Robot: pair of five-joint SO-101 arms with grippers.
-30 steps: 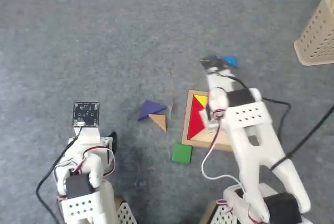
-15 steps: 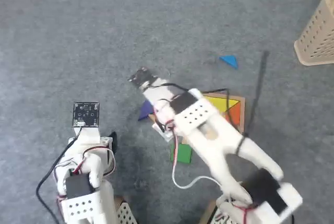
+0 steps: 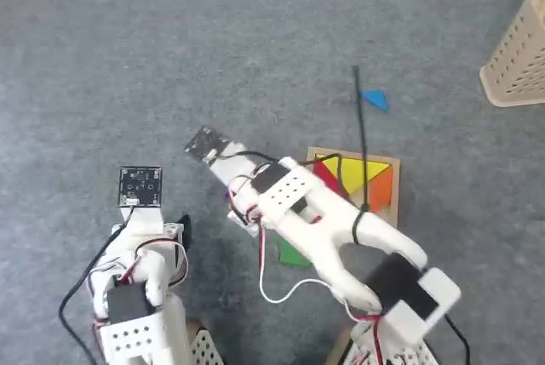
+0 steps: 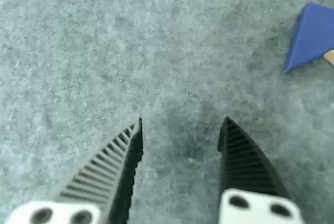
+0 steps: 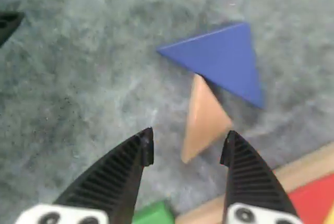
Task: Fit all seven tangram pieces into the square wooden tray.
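The square wooden tray [image 3: 387,212] lies right of centre and holds red [image 3: 328,176], yellow [image 3: 362,173] and orange [image 3: 385,185] pieces. My right gripper [image 5: 189,138] is open above the carpet, and the tan triangle [image 5: 201,119] lies between and just beyond its fingertips. A dark blue triangle [image 5: 224,59] touches the tan one's far tip. The green square [image 3: 294,253] sits left of the tray, partly under the right arm. Beyond the tray lies a light blue triangle [image 3: 373,99]. My left gripper [image 4: 182,125] is open over bare carpet, with the dark blue triangle [image 4: 313,33] off to one side.
A beige slotted basket [image 3: 519,50] stands at the far right edge. A black cable [image 3: 362,127] from the right arm runs across the tray. The tray's wooden corner [image 5: 292,182] lies close to the right gripper. Grey carpet covers the whole table.
The right arm has swung left, from beside the light blue triangle beyond the tray to over the tan and dark blue triangles. The left arm has not moved.
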